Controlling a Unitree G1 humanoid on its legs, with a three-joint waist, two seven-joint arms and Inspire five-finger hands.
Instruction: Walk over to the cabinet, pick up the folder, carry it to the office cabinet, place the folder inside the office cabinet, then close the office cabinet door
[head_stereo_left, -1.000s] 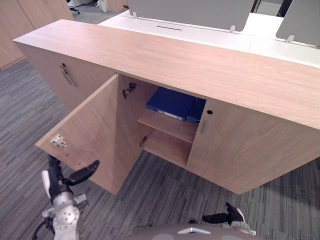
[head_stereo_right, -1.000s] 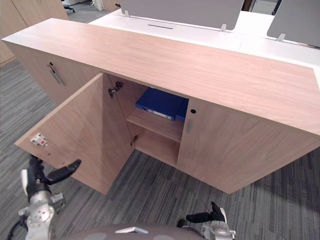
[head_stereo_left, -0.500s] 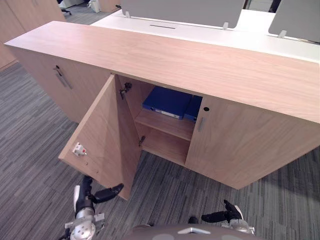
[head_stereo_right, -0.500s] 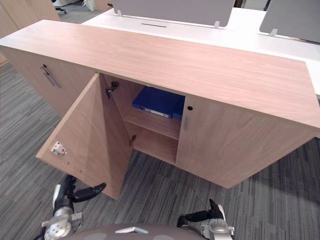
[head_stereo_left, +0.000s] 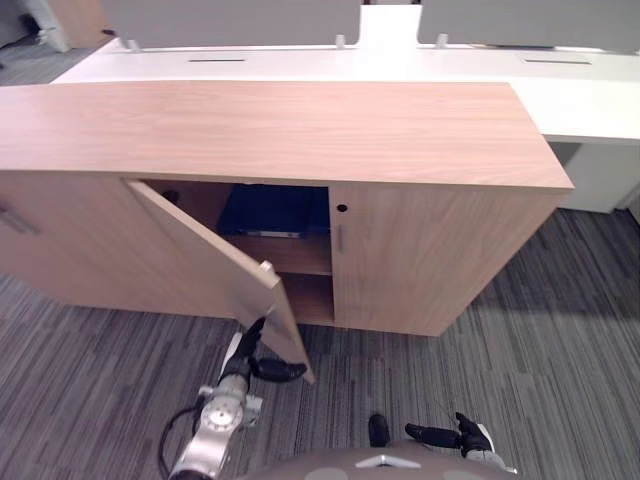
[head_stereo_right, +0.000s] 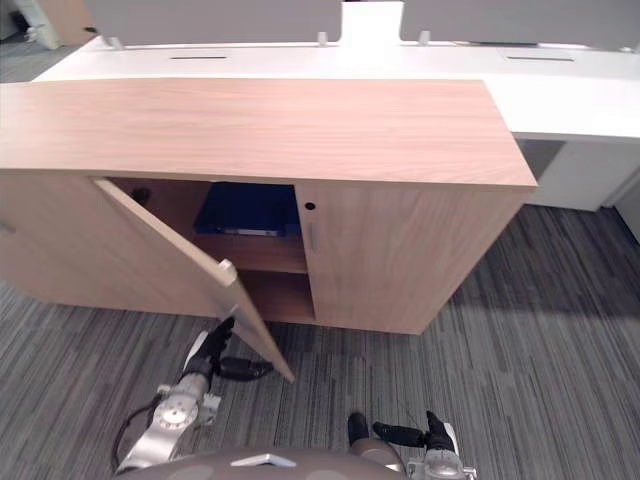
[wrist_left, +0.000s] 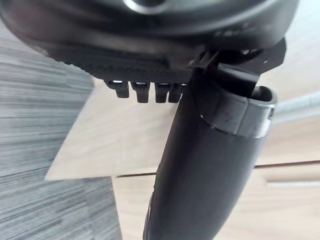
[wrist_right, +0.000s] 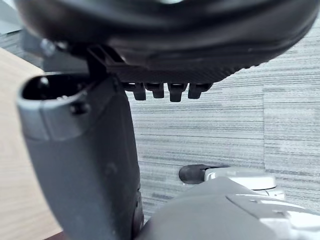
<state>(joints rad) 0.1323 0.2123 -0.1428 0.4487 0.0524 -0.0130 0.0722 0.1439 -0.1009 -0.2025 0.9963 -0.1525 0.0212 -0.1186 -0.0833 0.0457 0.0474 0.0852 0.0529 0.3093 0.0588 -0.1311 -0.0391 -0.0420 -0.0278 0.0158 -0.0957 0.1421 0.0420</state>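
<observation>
Cabinet check, left to right. You are facing the long, low, light-wood office cabinet (head_stereo_left: 280, 125), which stands on grey striped carpet (head_stereo_left: 560, 340).

- Left: the light-wood left door (head_stereo_left: 205, 255) stands partly open, swung out on a slant towards you, with its free edge nearest the robot.
- Left hand (head_stereo_left: 247, 357): you will see it low beside the door's free lower corner. The fingers are straight and spread loosely, pointing up at the door's outer face, and the thumb sticks out to the side. It grips nothing. The wrist view shows the wood panel just past the fingers, but you cannot tell from it whether they actually touch.
- Centre: the flat blue folder (head_stereo_left: 272, 208) lies inside the office cabinet on the upper wooden shelf (head_stereo_left: 290, 255), in the opening behind the door. Neither hand holds it.
- Right of the opening: the light-wood right door (head_stereo_left: 430, 250) is closed, with a slim metal handle (head_stereo_left: 338, 238) at its inner edge.
- Right hand (head_stereo_left: 455, 436): it is low and close to the robot over the carpet, well apart from the cabinet. Its fingers are extended and relaxed, and it is empty.
- Behind: a white worktop (head_stereo_left: 560, 95) with grey divider screens (head_stereo_left: 230, 18).
</observation>
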